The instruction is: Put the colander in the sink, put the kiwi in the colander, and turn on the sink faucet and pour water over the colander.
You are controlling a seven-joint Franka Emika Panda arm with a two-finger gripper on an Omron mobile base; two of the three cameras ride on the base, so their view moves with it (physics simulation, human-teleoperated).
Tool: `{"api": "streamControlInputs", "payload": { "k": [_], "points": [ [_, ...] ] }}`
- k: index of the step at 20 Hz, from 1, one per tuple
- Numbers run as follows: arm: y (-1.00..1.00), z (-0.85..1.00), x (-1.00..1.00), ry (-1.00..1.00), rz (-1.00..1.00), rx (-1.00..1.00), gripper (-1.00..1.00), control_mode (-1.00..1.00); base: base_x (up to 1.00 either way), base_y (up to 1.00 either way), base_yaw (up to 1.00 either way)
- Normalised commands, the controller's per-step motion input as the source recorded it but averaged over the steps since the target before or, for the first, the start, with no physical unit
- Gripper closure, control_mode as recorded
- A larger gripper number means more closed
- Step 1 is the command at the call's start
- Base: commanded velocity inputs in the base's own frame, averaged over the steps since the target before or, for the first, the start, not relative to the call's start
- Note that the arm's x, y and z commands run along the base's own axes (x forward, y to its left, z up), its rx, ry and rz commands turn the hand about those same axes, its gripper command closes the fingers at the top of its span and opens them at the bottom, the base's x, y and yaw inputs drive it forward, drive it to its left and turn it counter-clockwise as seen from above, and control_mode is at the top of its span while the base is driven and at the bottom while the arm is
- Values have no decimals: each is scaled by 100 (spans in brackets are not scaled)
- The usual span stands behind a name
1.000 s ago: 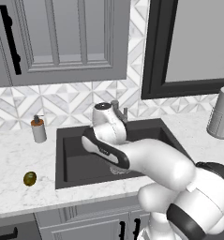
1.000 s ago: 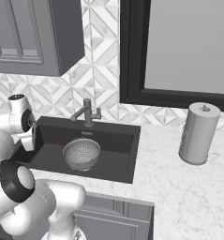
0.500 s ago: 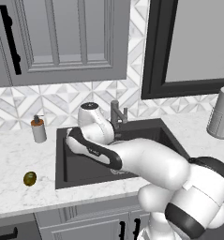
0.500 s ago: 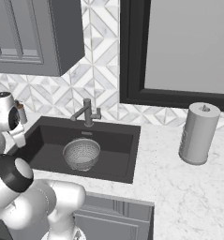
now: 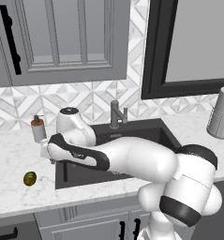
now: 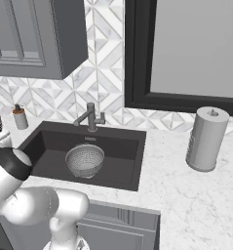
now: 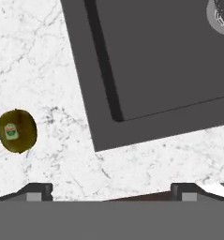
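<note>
Gripper (image 7: pixel 111 190), bottom edge of hand view, jaws wide apart, holding nothing, above white counter (image 7: pixel 52 70) near sink (image 7: pixel 169 65) corner. Kiwi (image 7: pixel 17 131) sits at mid-left of that frame, well off-centre; in left base view it's at lower left, on counter left of sink. To grab it cleanly: prob. centre fingers over fruit first, then lower. Kiwi: small olive-brown oval w/ green sticker. Colander (image 6: pixel 85 160) already in sink, centre of right base view.

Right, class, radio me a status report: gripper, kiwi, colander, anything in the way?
Gripper open, empty, over the counter by the sink edge. Kiwi on the marble, untouched. Colander already in the basin. Nothing between gripper and kiwi.
</note>
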Motion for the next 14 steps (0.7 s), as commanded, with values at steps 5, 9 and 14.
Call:
{"api": "streamControlInputs", "payload": {
  "k": [5,9,14],
  "points": [
    [89,1,-2,-3,19,0,-100,-100,0,0,0],
    [42,1,0,-3,6,0,-100,-100,0,0,0],
    [12,-1,0,-1,0,0,-100,-100,0,0,0]
  ]
}}
